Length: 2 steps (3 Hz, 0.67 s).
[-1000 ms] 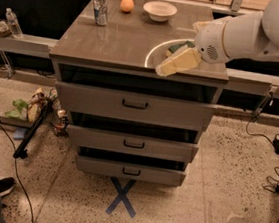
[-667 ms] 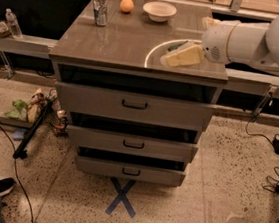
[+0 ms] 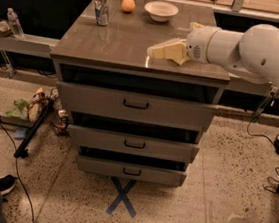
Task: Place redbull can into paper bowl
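The redbull can (image 3: 101, 7) stands upright at the far left of the grey cabinet top (image 3: 122, 43). The white paper bowl (image 3: 161, 11) sits at the far middle, empty. An orange ball (image 3: 128, 5) lies between them. My gripper (image 3: 154, 50) hangs on the white arm (image 3: 252, 48) from the right, over the cabinet top's front right part. It is well short of the can and the bowl, and holds nothing that I can see.
The cabinet has three drawers with dark handles (image 3: 135, 104). A clear water bottle (image 3: 14, 23) stands on a low ledge at left. Cables and a black stand leg (image 3: 34, 126) lie on the floor at left. A blue X (image 3: 122, 197) marks the floor.
My gripper and arm have moved toward the back of the cabinet top. The can, ball and bowl have not moved.
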{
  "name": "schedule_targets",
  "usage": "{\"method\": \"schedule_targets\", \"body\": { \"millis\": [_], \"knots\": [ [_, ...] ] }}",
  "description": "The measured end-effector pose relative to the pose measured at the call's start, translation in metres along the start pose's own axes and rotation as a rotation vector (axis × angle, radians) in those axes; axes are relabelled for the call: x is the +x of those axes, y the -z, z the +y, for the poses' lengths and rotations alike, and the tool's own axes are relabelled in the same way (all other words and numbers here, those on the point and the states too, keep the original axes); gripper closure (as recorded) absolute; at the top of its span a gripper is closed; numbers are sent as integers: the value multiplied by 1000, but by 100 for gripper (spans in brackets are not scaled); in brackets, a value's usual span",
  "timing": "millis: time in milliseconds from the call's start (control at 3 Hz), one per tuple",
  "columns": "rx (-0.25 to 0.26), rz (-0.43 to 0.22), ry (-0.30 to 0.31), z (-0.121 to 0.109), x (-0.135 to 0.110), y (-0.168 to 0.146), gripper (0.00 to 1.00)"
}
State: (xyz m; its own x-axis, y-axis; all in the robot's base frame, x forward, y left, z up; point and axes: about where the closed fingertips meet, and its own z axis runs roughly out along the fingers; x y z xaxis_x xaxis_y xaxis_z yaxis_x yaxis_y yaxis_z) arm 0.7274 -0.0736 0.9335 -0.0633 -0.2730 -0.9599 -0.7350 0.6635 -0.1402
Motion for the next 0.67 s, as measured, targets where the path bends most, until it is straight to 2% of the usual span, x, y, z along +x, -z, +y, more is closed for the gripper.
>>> {"method": "schedule_targets", "body": {
  "millis": [333,667],
  "knots": [
    [19,-8,-70,-21,12,-62,0],
    [29,-14,-88,-42,9,-106,0]
  ]
}}
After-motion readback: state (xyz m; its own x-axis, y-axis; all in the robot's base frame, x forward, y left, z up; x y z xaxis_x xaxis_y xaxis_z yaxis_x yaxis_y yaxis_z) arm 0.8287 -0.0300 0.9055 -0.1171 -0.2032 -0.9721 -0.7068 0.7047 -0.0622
